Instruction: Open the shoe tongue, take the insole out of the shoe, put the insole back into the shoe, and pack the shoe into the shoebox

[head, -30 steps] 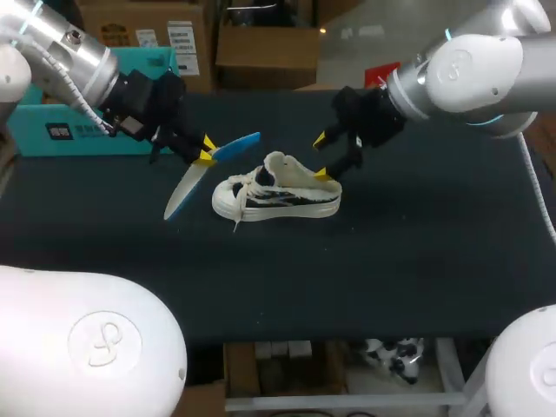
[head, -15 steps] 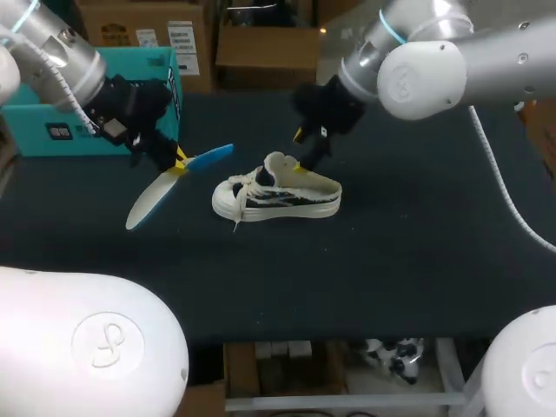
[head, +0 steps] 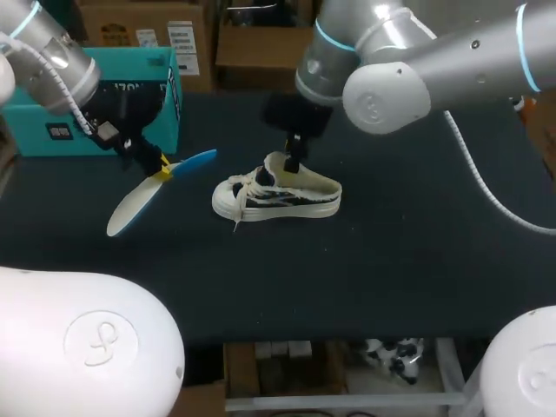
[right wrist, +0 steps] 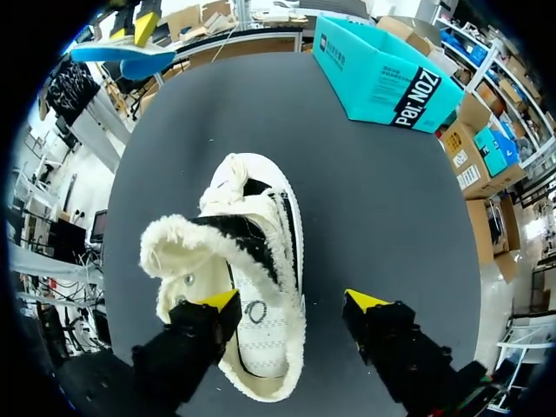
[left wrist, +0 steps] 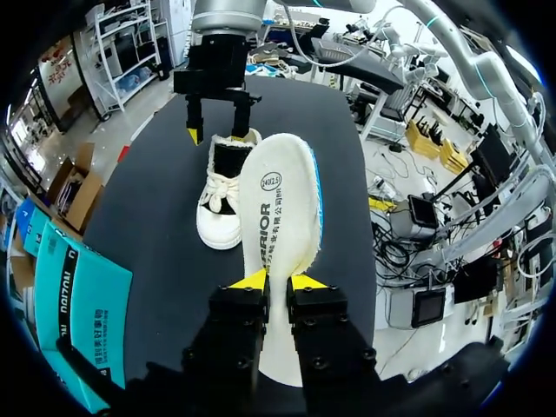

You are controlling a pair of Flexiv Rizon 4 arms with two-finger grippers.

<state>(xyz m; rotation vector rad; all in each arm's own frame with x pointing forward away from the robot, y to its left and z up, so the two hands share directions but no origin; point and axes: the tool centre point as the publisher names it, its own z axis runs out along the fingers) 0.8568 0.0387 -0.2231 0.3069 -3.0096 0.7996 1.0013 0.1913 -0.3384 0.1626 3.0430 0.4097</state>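
**Two steps look done, two remain as insole hangs clear of shoe**

On the dark table [head: 417, 243], the teal shoebox [right wrist: 382, 78] waits at our far left, nothing packed into it yet. The white-and-black shoe [head: 276, 193] sits upright mid-table, its fleecy tongue pulled up and its mouth open. The cream insole [left wrist: 282, 208], blue on its other face, is out and held in the air between box and shoe, with our left gripper [left wrist: 278, 281] clamped across it. Our right gripper [right wrist: 291, 301] hovers at the mouth, fingers apart, straddling the shoe's side wall. We judge that reinsertion and boxing are left.
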